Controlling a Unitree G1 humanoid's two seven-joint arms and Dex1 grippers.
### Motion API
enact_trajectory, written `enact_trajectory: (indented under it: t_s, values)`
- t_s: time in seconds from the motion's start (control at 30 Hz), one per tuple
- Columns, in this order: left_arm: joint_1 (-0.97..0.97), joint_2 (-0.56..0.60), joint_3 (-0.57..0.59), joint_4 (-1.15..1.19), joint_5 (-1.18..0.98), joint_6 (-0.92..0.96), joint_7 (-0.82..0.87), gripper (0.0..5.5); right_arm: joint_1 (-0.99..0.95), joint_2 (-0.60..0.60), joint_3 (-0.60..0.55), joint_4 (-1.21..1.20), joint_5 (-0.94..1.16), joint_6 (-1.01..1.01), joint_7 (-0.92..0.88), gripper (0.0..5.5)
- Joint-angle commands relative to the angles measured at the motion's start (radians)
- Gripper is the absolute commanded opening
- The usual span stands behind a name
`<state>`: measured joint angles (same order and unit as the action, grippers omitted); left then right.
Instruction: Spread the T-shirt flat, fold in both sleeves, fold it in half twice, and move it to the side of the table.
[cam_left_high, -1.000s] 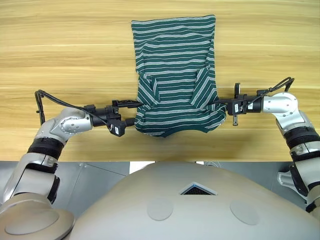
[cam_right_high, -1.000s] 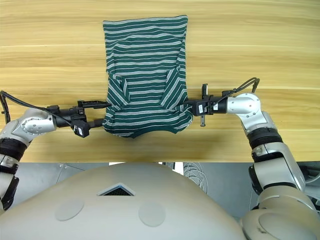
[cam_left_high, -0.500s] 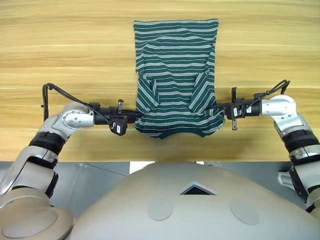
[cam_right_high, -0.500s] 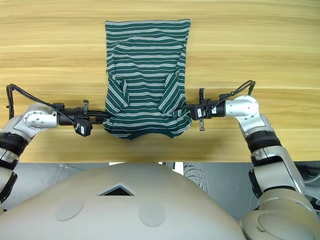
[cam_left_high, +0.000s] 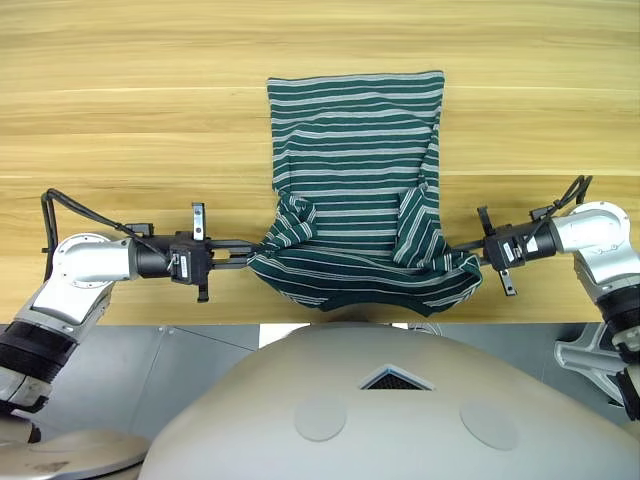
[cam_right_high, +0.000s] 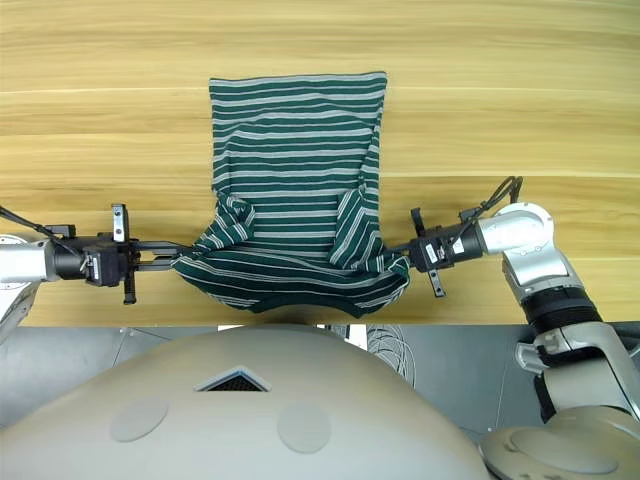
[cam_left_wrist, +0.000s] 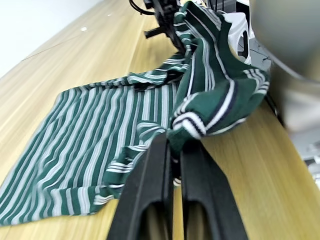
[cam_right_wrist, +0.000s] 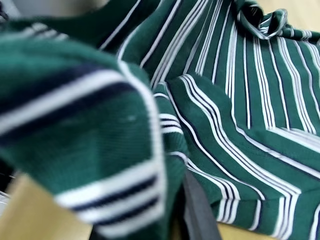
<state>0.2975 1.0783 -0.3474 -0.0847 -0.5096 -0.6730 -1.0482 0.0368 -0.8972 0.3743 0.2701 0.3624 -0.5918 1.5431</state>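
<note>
Green white-striped T-shirt (cam_left_high: 355, 150) lies mid-counter: far part flat, sleeves folded in over body, near end bunched and stretched sideways, close to counter (cam_left_high: 120, 100) near edge. Left hand (cam_left_high: 250, 262) pinches near-left corner, fingers tight on fabric wad. Right hand (cam_left_high: 470, 257) clamps near-right corner. Wood surface extends well to left, right and beyond far hem.

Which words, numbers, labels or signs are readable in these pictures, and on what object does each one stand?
No text can be read.
T-shirt: stripes only, no print.
Left gripper and right gripper: any label on them is too small to read.
Table: plain wood, no marks.
</note>
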Motion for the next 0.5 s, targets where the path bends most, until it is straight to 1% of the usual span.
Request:
enact_trajectory:
  t_s: [0.03, 0.17, 0.27, 0.37, 0.43, 0.5]
  values:
    - [0.031, -0.045, 0.01, -0.029, 0.0, 0.083, -0.026, 0.0, -0.043, -0.006, -0.021, -0.016, 0.039, 0.072, 0.058, 0.0]
    - [-0.089, -0.132, 0.02, -0.008, -0.038, 0.211, -0.091, 0.0, -0.214, -0.019, 0.027, -0.005, 0.172, 0.226, 0.071, 0.0]
    - [-0.274, -0.209, 0.049, 0.039, -0.081, 0.325, -0.144, 0.0, -0.423, -0.032, 0.105, 0.084, 0.263, 0.355, 0.071, 0.0]
    - [-0.508, -0.297, 0.107, 0.117, -0.164, 0.477, -0.185, 0.0, -0.668, 0.013, 0.195, 0.275, 0.29, 0.454, 0.071, 0.0]
    - [-0.661, -0.369, 0.138, 0.246, -0.188, 0.571, -0.21, 0.0, -0.79, 0.067, 0.245, 0.414, 0.272, 0.488, 0.071, 0.0]
    - [-0.775, -0.452, 0.134, 0.473, -0.13, 0.604, -0.239, 0.0, -0.864, 0.138, 0.297, 0.564, 0.234, 0.51, 0.071, 0.0]
